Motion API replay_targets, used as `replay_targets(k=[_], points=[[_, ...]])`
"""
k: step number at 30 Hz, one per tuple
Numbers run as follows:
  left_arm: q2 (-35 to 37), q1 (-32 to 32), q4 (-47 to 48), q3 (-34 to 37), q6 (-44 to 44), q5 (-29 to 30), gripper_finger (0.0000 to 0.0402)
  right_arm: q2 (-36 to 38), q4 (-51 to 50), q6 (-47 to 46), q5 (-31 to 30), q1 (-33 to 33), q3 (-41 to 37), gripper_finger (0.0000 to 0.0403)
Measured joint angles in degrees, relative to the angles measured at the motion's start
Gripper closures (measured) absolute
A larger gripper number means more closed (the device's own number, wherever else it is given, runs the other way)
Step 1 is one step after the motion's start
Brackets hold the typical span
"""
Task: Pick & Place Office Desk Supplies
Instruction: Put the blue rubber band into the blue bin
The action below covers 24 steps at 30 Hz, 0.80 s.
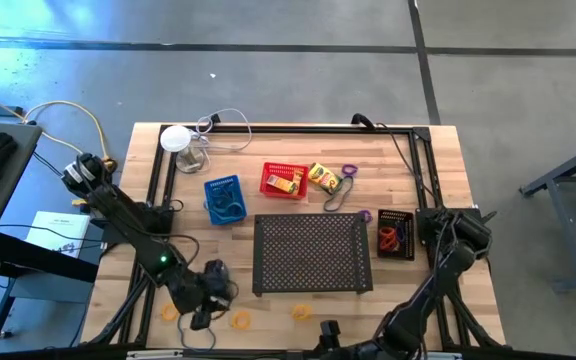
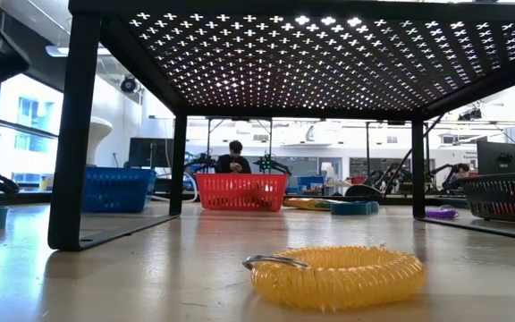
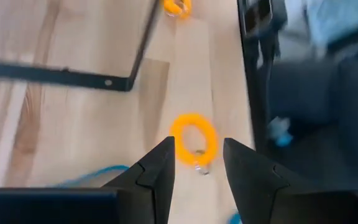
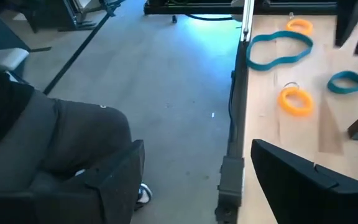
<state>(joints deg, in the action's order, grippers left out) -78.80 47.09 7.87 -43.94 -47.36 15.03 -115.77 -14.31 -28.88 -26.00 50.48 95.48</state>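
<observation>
With my left gripper (image 3: 196, 171) part open and empty above a yellow band (image 3: 193, 139) at the desk's (image 1: 438, 190) near-left edge, I risk nudging the band off if I descend off-centre.

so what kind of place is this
Probably a robotics lab or workshop: a wooden table on bare concrete floor, further workstations behind the red basket, and a seated person at the back.

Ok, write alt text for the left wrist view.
The left end effector hangs open over a yellow-orange coiled loop on the wooden table. A second loop lies farther off, past the black tray's leg.
</observation>
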Motion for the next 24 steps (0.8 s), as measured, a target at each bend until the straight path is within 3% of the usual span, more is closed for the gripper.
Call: replay_targets(k=[13,24], points=[[-1.5,-0.6,9.1,0.0,30.5,0.1,0.027,0.0,-0.1,0.6,0.6,-1.1,0.0,0.0119],[-1.5,-1.1,13.6,0.0,40.5,1.7,0.027,0.0,0.0,0.3,0.6,-1.1,0.0,0.0119]])
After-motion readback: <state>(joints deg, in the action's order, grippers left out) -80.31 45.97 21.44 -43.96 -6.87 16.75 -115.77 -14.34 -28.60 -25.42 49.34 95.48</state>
